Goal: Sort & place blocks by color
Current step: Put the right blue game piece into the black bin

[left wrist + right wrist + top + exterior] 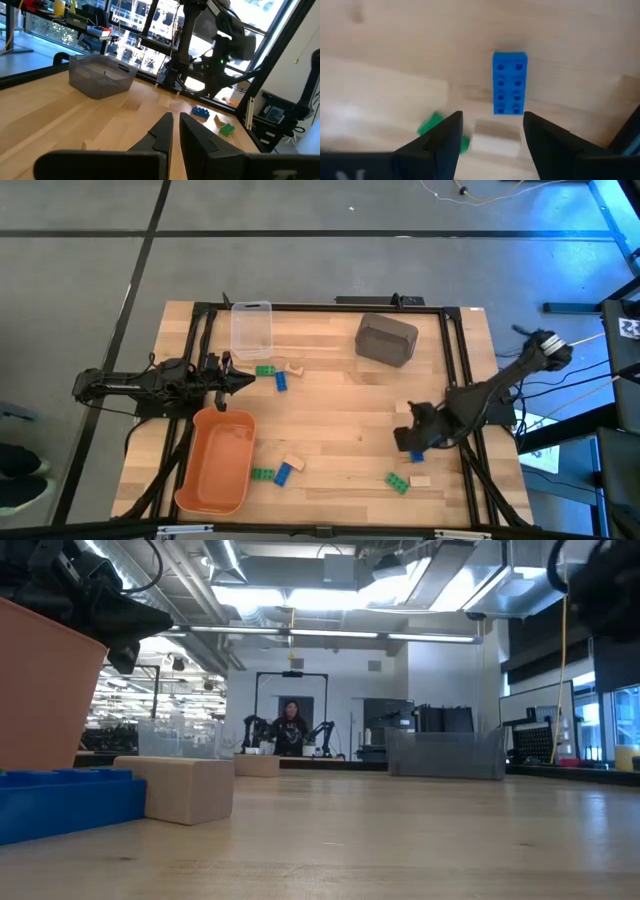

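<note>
Blue brick (510,83) lies flat on the counter (340,410) at 4 o'clock, below the open right pincer (490,132). Left pincer (176,131), nearly closed and empty, waits at 9 o'clock. Risk: the descent clips the neighbouring tan block (495,137), spoiling the grasp.

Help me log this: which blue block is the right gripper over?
The blue block under the open right gripper, apart from the two blue blocks near the orange tub.

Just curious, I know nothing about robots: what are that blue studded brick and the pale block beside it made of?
The blue studded brick looks like moulded plastic: even colour, slight sheen, neat round studs. The pale tan block looks like unpainted matte wood, though it is too blurred for certainty.
</note>
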Action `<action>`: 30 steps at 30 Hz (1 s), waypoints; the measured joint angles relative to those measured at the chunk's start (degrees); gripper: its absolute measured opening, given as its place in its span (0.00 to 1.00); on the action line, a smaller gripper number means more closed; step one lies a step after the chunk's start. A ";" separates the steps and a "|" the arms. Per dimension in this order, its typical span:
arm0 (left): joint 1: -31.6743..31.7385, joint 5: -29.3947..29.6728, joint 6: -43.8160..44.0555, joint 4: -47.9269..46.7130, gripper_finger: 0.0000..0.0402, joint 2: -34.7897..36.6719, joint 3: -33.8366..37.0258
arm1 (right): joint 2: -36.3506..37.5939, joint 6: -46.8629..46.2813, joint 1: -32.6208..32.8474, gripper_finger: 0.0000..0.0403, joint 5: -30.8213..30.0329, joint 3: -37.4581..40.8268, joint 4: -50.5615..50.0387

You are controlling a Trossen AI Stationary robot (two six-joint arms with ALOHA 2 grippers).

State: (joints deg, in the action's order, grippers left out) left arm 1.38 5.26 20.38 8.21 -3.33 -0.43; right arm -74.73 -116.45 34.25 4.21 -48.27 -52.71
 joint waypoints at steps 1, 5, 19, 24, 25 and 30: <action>-0.02 0.00 0.00 -0.01 0.06 0.00 0.00 | -1.60 -1.72 0.56 0.52 -0.26 0.00 0.01; -0.01 0.02 0.00 -0.02 0.06 0.00 0.02 | -7.78 -3.60 1.59 0.52 1.58 0.00 0.20; 0.01 0.01 0.00 -0.01 0.06 0.00 0.01 | -17.19 -2.13 1.58 0.52 1.88 0.00 3.66; 0.00 0.01 0.00 0.00 0.06 0.00 0.01 | -19.60 -1.15 1.58 0.52 1.38 -0.08 4.18; -0.02 0.00 0.00 0.00 0.06 0.00 0.00 | -19.97 -0.35 1.58 0.52 1.33 -0.15 4.14; -0.01 0.00 0.00 -0.02 0.06 0.00 0.01 | -21.35 2.86 1.58 0.49 0.19 -0.28 3.96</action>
State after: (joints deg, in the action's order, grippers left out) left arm 1.38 5.27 20.38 8.19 -3.33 -0.42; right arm -96.07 -113.59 35.83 4.41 -48.56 -48.75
